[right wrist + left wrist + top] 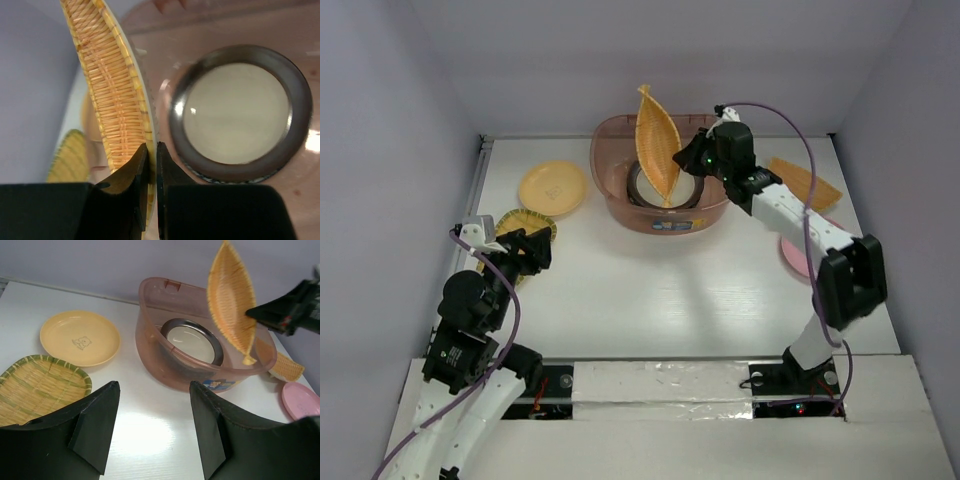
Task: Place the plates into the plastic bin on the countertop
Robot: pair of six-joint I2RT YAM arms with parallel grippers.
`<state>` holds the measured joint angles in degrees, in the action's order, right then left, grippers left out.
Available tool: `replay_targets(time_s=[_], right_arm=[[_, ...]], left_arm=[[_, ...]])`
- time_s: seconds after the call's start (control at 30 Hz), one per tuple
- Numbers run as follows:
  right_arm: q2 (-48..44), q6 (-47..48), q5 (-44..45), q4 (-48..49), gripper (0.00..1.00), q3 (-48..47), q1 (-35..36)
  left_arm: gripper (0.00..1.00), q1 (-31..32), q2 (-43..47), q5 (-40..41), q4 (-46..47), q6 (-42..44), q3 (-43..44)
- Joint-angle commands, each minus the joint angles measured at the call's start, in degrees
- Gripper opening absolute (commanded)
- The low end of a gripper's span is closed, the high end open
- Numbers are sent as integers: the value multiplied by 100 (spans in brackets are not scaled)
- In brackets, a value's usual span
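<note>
The orange leaf-shaped plate (658, 145) stands on edge over the plastic bin (665, 222) at upper centre, its rim pinched by the right gripper (151, 152); it masks part of the brown-rimmed plate (239, 112) inside. The right arm (790, 205) covers part of the pink plate (795, 258) and fan-shaped plate (807, 182) at right. The left gripper (154, 387), fingers spread and empty, overlaps the ribbed plate (515, 222) at left.
</note>
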<state>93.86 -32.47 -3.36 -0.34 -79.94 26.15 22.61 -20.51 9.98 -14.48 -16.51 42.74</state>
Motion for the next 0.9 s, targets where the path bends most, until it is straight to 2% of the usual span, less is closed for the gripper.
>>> replay_targets(time_s=[0.0,0.13,0.43,0.53,0.57,0.73,0.87], right_arm=[[543,303,-411,-580,0,-705,-303],[1264,443,-525,-1142,0,-1644,-435],[2600,575,-684,-1925,0,-2701,-559],[2637,584,-658,-1909,9,-2737,-559],[2620,584,-640,-1909,18,-2746,-559],[2339,610,-570,-1944,22,-2799,-559],[1873,628,-350,-1926,42,-2633,-559]], left_arm=[[55,-37,83,-92,261,52,-20],[56,-37,91,-119,279,52,-29],[56,-90,100,-154,305,60,-38],[56,-90,74,-172,305,60,-38],[56,-90,74,-180,314,69,-38],[56,-90,65,-189,314,69,-29],[56,-143,91,-172,305,69,-38]])
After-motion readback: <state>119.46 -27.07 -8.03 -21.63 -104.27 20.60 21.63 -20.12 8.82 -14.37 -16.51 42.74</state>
